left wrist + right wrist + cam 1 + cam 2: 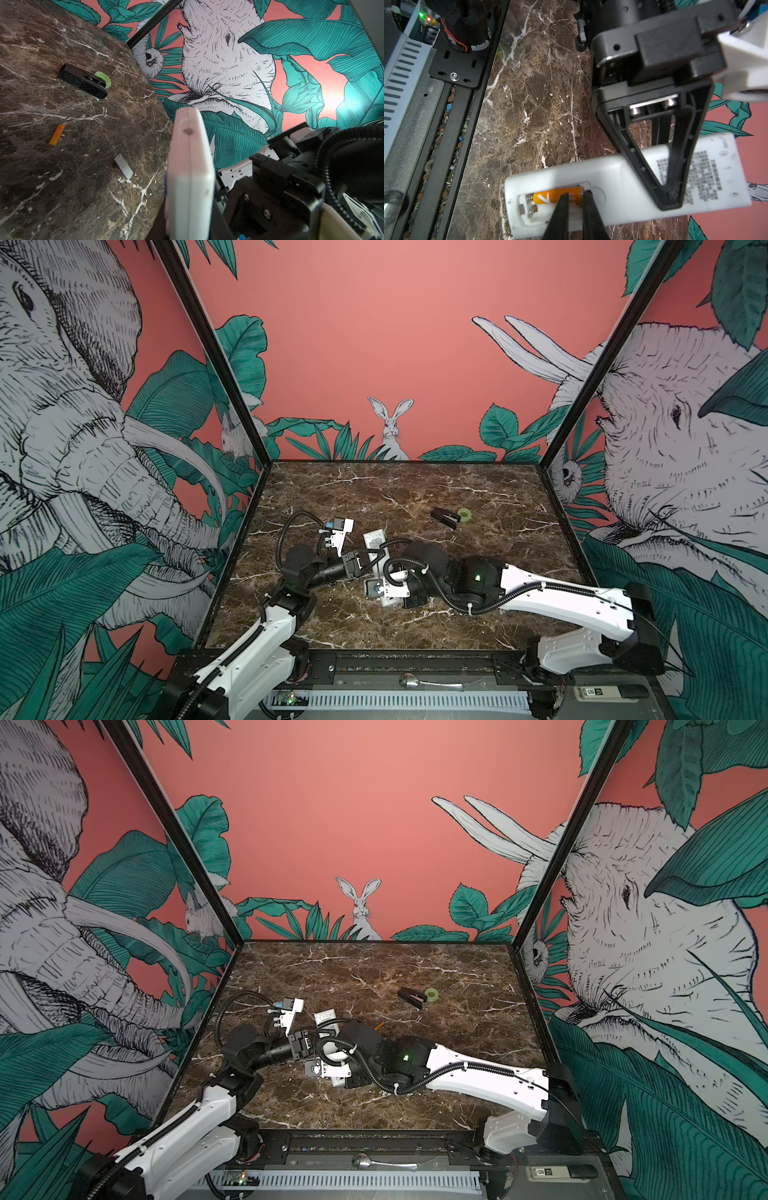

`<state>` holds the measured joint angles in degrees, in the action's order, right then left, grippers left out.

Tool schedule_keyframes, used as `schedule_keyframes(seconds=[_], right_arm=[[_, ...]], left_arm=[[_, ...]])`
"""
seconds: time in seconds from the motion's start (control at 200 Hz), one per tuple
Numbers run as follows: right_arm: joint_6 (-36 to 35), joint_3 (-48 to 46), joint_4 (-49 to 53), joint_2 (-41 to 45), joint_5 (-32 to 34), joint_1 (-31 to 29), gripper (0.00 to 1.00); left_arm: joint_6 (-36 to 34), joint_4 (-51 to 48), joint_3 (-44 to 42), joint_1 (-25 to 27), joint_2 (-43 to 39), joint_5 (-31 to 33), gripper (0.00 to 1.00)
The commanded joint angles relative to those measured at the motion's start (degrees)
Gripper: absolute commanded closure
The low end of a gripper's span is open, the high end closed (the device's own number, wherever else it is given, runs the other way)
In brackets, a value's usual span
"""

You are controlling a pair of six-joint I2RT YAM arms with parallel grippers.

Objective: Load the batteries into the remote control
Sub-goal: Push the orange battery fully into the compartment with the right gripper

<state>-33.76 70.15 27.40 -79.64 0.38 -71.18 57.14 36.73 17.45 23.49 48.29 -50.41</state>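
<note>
At the tips of the right gripper point(575, 196): orange battery point(554, 197) seated in the open bay of the remote control point(612, 176); jaws nearly closed, thin slit between, clasping nothing. Further along the remote, left gripper point(669, 197) clamped across its body. Well beyond the left gripper on the table point(62, 197): white cover point(124, 169), then second battery point(56, 135), farthest a black stapler-like object point(83, 81) just beside a green tape roll point(105, 77)
</note>
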Motion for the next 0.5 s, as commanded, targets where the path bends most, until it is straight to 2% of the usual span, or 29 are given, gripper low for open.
schedule_keyframes(seconds=[0.0,0.495], right_arm=[[-0.9,1.7,0.8,-1.4,-1.4,-0.4,0.86],[-1.1,1.7,1.5,-2.3,-0.4,-0.4,0.91]], left_arm=[[1.6,2.5,1.8,0.3,-1.5,-0.8,1.0],[1.7,2.5,1.5,0.2,-2.1,0.8,1.0]])
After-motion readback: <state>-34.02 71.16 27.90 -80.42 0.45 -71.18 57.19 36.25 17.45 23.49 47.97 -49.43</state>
